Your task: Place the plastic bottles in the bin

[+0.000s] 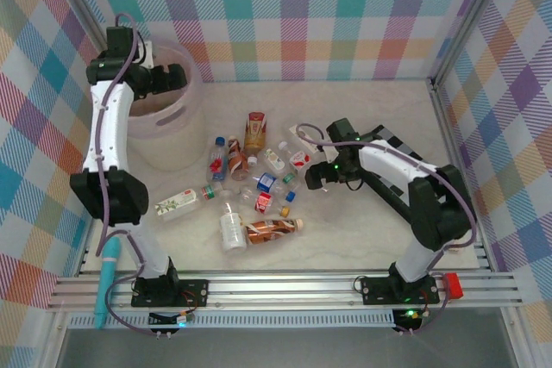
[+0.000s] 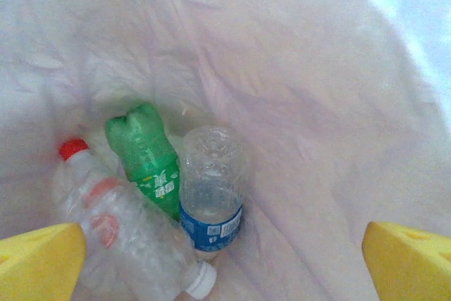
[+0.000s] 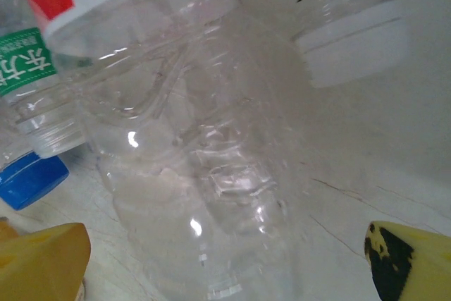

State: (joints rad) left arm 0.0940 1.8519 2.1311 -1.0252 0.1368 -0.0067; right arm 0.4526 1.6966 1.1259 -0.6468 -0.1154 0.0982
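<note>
The round, translucent pale pink plastic bin (image 1: 175, 151) is the biggest thing here, standing at the far left of the pale table (image 1: 379, 239) beside my left arm. My left gripper (image 1: 177, 77) hangs over its mouth. In the left wrist view its yellow fingertips (image 2: 41, 262) stand at the picture's edges, spread wide with nothing between them. On the bin's floor lie three plastic bottles, touching: a crumpled clear one with red markings (image 2: 123, 227), a green one (image 2: 146, 154) and a clear one with a blue label (image 2: 210, 192).

The rest of the plastic bottles (image 1: 259, 187) lie scattered mid-table, right of the bin. They are mostly clear, with red, white or blue labels and caps. One brown bottle (image 1: 254, 131) lies at the far edge and another (image 1: 272, 230) lies at the near edge.

My right gripper (image 1: 321, 177) is down at the pile's right side, jaws fully apart. A big clear ribbed bottle (image 3: 211, 174) lies between its fingers, not clamped. A green-labelled bottle (image 3: 28, 82) and a blue cap (image 3: 28, 177) crowd its left.
</note>
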